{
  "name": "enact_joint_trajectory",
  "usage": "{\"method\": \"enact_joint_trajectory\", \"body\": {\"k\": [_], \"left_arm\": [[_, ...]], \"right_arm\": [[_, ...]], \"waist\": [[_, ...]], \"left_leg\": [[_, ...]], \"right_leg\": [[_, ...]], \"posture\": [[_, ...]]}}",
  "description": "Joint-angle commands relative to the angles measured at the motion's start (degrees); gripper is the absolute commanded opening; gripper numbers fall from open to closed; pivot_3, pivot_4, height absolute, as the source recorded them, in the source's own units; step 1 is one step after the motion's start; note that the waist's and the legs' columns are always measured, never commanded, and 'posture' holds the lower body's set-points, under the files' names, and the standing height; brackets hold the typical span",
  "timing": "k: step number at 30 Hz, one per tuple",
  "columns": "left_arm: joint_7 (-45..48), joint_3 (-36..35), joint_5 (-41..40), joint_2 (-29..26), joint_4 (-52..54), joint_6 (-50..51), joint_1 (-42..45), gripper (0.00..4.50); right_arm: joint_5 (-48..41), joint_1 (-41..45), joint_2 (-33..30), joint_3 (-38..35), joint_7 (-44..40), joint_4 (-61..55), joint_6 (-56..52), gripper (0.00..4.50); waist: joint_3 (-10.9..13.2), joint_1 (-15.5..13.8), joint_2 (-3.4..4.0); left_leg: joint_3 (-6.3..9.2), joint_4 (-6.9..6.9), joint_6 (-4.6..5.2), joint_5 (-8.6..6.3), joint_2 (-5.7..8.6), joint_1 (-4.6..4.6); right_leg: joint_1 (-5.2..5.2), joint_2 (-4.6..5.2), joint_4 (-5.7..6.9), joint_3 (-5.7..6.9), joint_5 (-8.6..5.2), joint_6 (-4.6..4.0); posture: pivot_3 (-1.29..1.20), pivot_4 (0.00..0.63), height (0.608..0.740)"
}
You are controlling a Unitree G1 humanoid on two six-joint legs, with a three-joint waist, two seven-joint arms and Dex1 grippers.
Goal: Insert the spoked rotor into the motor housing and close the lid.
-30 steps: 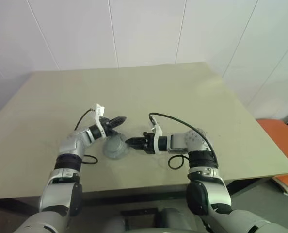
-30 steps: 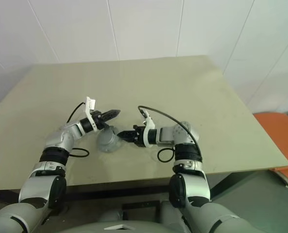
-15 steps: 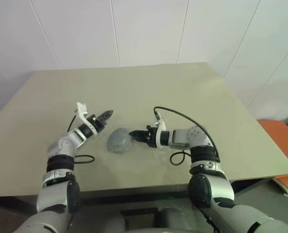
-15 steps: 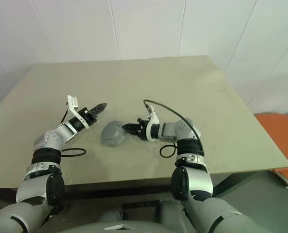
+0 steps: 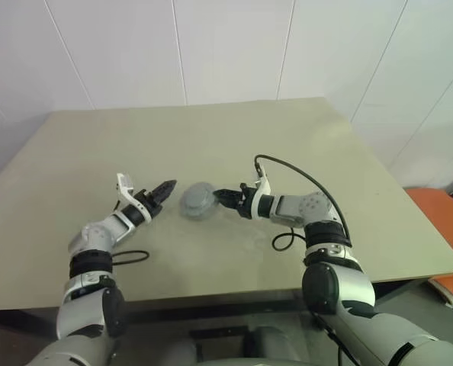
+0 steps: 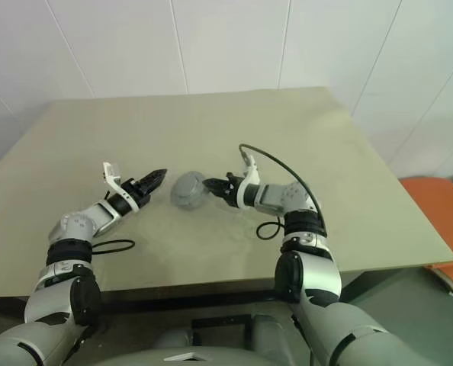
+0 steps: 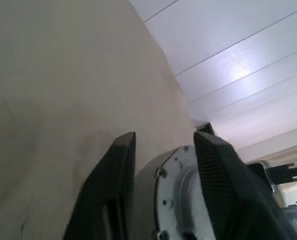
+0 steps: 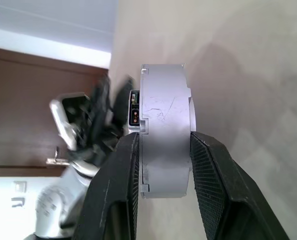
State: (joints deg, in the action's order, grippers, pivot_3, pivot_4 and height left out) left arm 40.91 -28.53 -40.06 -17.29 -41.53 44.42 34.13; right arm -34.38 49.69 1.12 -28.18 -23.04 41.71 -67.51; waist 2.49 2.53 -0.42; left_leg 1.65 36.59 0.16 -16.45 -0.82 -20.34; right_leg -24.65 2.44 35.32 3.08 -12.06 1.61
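Left eye view: beige table point(image 5: 287, 145) beneath white panelled wall point(image 5: 234, 46); right claw point(image 5: 220, 197) pinching motor housing point(image 5: 197, 201), left claw point(image 5: 164, 190) spread.

Beige table point(image 5: 303, 145) against white panelled wall. Right gripper point(image 5: 217, 195) pinches the motor housing point(image 5: 197, 201), a round grey case held on edge, near the table's middle. Left gripper point(image 5: 168, 187) just beside the housing on its other side, apart from it. Orange object point(image 5: 444, 217) off the table's right edge.

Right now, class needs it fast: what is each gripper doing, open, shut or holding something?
Left gripper: open, holding nothing, beside the housing.
Right gripper: shut on the housing's rim.
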Motion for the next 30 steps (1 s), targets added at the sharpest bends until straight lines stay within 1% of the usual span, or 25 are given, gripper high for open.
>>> {"method": "enact_joint_trajectory", "body": {"k": [1,3,4,5,6,9,12,16,21,30], "left_arm": [[-0.03,-1.30,-0.61,-0.62,-1.51,-1.88,0.60,3.19],[-0.18,-1.63,-0.62,-0.68,-2.50,-2.43,0.44,3.81],[-0.51,-2.09,-1.31,-0.48,-2.10,-2.00,0.44,4.20],[-0.79,-2.58,-2.07,-0.24,-1.60,-1.50,0.50,4.42],[-1.06,-3.11,-2.81,-0.02,-1.21,-0.97,0.61,4.46],[-2.21,-4.52,-4.51,0.30,-1.09,0.68,1.04,4.46],[-5.40,-6.64,-6.05,0.40,-3.05,2.03,2.08,4.46],[-5.53,-7.54,-9.15,0.56,-3.77,9.29,2.71,4.46],[-6.23,-6.07,-8.78,0.81,-4.08,13.28,3.00,4.46],[-4.33,-3.48,-7.17,1.12,-5.29,13.48,4.43,4.46]], "right_arm": [[-3.65,4.00,1.16,-1.30,-0.96,-0.06,2.68,1.38],[-3.89,4.60,1.50,-1.18,-0.97,0.59,3.56,1.38],[-3.92,4.84,1.67,-1.02,-1.00,0.85,3.91,1.38],[-3.85,4.87,1.73,-0.75,-1.16,0.95,4.10,1.38],[-3.79,4.89,1.80,-0.54,-1.29,1.06,4.26,1.38],[-3.75,4.72,1.91,-0.14,-1.53,1.11,4.43,1.38],[-3.79,4.50,1.86,0.17,-1.71,1.09,4.51,1.38],[-3.85,4.29,1.88,0.45,-1.80,0.98,4.58,1.38],[-3.91,4.09,1.99,0.67,-1.88,0.96,4.83,1.38],[-3.81,3.92,2.06,0.63,-1.85,1.02,5.27,1.38]], "waist": [[0.00,-0.01,0.00],[0.00,-0.02,0.00],[0.00,0.00,0.00],[0.00,0.01,-0.01],[0.00,-0.01,-0.01],[0.00,-0.03,-0.02],[0.00,-0.03,-0.02],[0.00,0.00,-0.02],[0.00,0.01,-0.02],[0.00,0.00,-0.01]], "left_leg": [[0.00,0.00,0.00,0.00,0.00,0.01],[0.00,0.01,0.00,0.00,0.00,0.01],[0.00,0.01,0.00,0.00,0.00,0.00],[0.00,0.02,0.00,0.00,0.00,-0.01],[0.00,0.02,0.00,0.00,0.00,-0.01],[0.00,0.02,0.00,0.00,0.00,-0.02],[0.00,0.04,0.00,0.00,0.02,-0.03],[0.00,0.13,0.00,0.00,0.03,-0.04],[0.01,0.27,0.00,0.00,0.05,-0.05],[0.02,0.40,-0.01,0.00,0.06,-0.04]], "right_leg": [[0.00,0.00,0.01,0.00,0.00,0.00],[0.00,0.00,0.02,0.00,0.00,0.00],[0.00,0.00,0.02,0.00,0.00,0.00],[0.00,0.00,0.02,0.00,0.00,0.00],[0.00,0.00,0.02,0.00,0.00,-0.01],[0.00,0.05,0.01,-0.01,0.01,-0.01],[0.00,0.09,0.02,-0.01,0.01,0.00],[0.00,0.09,0.09,-0.01,0.01,0.00],[0.00,0.09,0.19,-0.01,0.01,0.00],[0.00,0.08,0.32,-0.01,0.01,-0.01]], "posture": [[0.00,0.000,0.740],[0.00,0.000,0.740],[0.00,0.000,0.740],[0.00,0.000,0.740],[0.00,0.000,0.740],[0.00,0.000,0.740],[0.00,0.000,0.740],[0.00,0.000,0.740],[0.00,0.000,0.740],[0.00,0.000,0.740]]}}
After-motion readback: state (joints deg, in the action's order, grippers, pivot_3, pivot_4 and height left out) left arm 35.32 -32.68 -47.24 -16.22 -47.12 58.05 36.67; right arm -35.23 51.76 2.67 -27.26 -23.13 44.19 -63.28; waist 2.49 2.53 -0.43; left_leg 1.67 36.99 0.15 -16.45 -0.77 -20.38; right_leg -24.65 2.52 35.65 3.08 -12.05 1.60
